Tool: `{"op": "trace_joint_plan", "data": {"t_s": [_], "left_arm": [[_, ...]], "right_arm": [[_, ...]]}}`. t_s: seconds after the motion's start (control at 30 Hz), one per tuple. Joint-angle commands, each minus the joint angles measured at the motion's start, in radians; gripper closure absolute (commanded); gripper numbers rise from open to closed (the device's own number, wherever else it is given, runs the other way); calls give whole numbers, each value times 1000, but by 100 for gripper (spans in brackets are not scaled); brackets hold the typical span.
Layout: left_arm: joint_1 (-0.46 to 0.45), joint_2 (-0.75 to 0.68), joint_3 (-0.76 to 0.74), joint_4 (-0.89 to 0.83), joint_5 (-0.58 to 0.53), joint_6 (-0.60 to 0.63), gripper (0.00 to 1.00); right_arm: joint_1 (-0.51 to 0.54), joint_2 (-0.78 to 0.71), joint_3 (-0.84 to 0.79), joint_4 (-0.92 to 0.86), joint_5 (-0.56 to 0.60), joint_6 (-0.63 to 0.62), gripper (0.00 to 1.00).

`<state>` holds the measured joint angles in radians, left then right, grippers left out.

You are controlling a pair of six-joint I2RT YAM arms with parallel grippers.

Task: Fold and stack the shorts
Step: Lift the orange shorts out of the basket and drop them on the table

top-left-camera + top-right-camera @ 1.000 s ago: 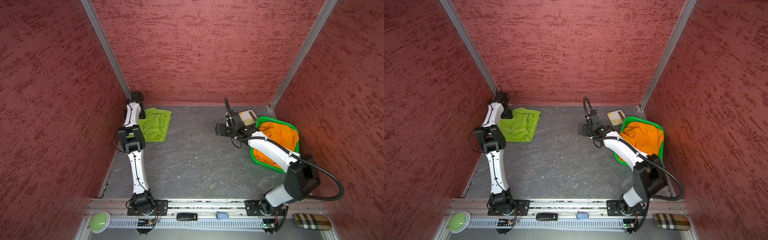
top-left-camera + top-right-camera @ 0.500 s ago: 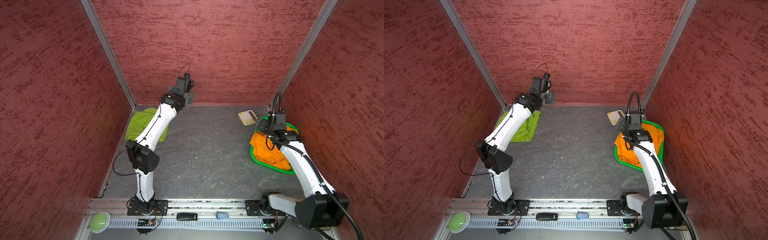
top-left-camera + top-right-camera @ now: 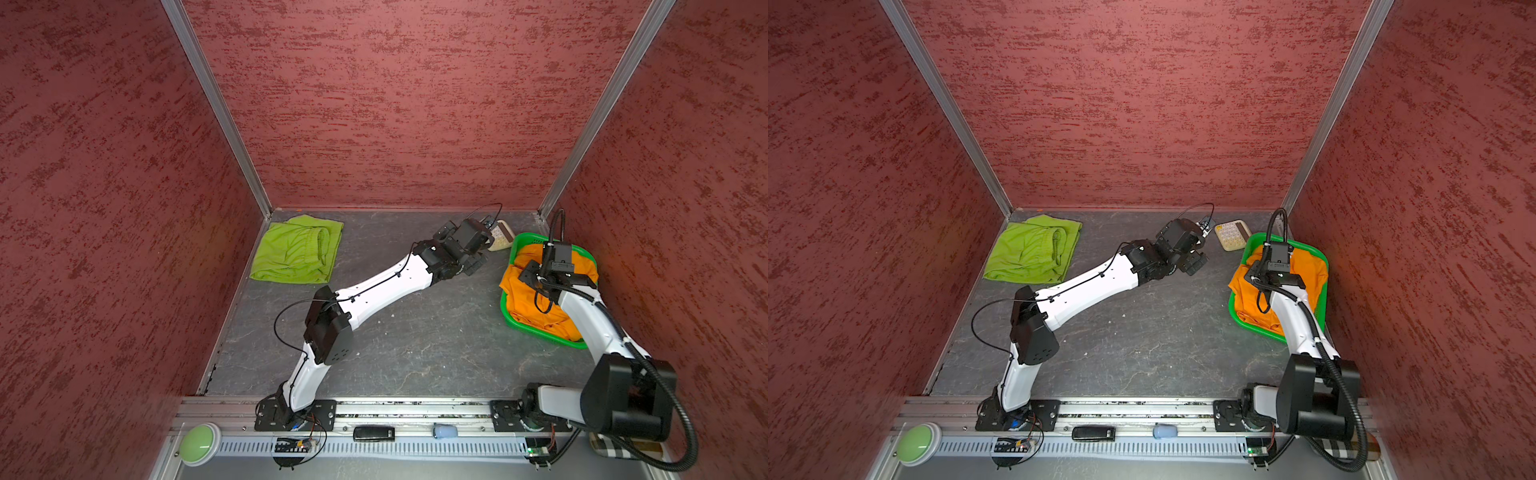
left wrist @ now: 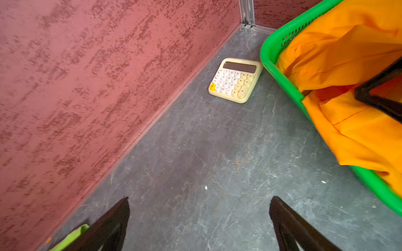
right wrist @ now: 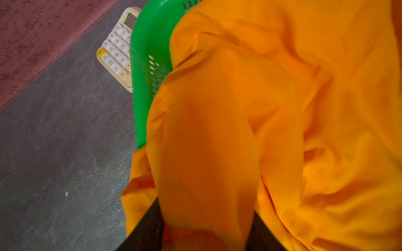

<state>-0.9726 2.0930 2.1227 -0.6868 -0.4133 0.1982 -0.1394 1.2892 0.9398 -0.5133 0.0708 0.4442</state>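
Observation:
The lime green shorts (image 3: 297, 253) (image 3: 1032, 253) lie flat in the back left corner. The orange shorts (image 3: 528, 307) (image 3: 1308, 266) (image 5: 282, 108) fill the green basket (image 3: 540, 332) (image 3: 1254, 324) and spill over its left rim. My right gripper (image 3: 536, 286) (image 5: 205, 213) is down in the basket, half open and closing on a bunched ridge of orange fabric that stands between its fingers. My left gripper (image 3: 478, 253) (image 4: 200, 201) reaches across the middle and hangs open over bare floor, nothing between its fingers. It is left of the basket (image 4: 280, 71), apart from the orange shorts (image 4: 348, 54).
A cream calculator (image 3: 500, 241) (image 3: 1231, 235) (image 4: 236, 79) (image 5: 115, 54) lies by the back wall, touching the basket's corner. Red walls close in three sides. A green button (image 3: 199, 438) and a black device (image 3: 374, 433) sit on the front rail.
My left arm has swung from the back left across to the right and up, near the calculator. My right gripper is closing on the orange fabric in the basket.

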Motion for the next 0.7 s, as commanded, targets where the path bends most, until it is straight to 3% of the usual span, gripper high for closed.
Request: {"op": "trace_joint_plan", "data": {"t_s": [0.0,0.07,0.13,0.23,0.33,0.4,0.5,0.57,0.67], "left_arm": [[38,-17,25,-104,135,-108,1],[51,-39,3,-103,158,-122,1],[69,-62,-7,-110,174,-140,1],[114,-107,-24,-118,214,-181,1],[213,-205,-108,-75,367,-281,1],[315,-306,-231,17,505,-382,1],[441,-447,-393,136,615,-482,1],[489,-515,-446,148,604,-491,1],[560,-602,-493,133,560,-523,1]], "right_arm": [[-4,-51,94,31,-55,-22,85],[-2,-73,148,17,-109,-20,99],[32,-89,206,20,-197,-26,100],[154,-86,332,-1,-199,-24,100],[316,-40,497,-19,-190,-54,100],[443,6,625,-12,-238,-113,100],[611,39,786,42,-322,-203,100],[634,42,844,100,-355,-187,100],[624,44,874,121,-275,-192,100]]}}
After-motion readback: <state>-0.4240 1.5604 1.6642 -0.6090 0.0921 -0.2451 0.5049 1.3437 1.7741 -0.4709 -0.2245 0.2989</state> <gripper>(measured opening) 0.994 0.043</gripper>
